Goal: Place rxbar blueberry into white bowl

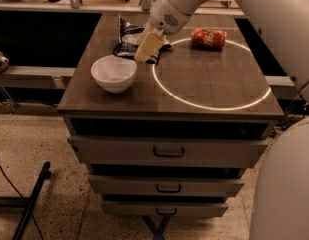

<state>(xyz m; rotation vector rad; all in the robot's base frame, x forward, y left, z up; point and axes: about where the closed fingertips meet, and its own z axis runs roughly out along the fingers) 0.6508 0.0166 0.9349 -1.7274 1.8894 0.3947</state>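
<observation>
The white bowl [114, 73] stands on the left part of the wooden cabinet top [209, 91]. My gripper [146, 48] hangs just right of and slightly behind the bowl, above the tabletop, with its pale fingers [149, 43] pressed together and pointing down-left. They look shut on the rxbar blueberry, which sticks out on both sides of them. No dark navy bar lies anywhere else on the top.
A crinkled blue-and-white chip bag [129, 36] lies behind the gripper. An orange-red can [209, 37] lies on its side at the back right, on a lit ring. Drawers [169, 151] face front. The robot's white body [286, 184] fills the right side.
</observation>
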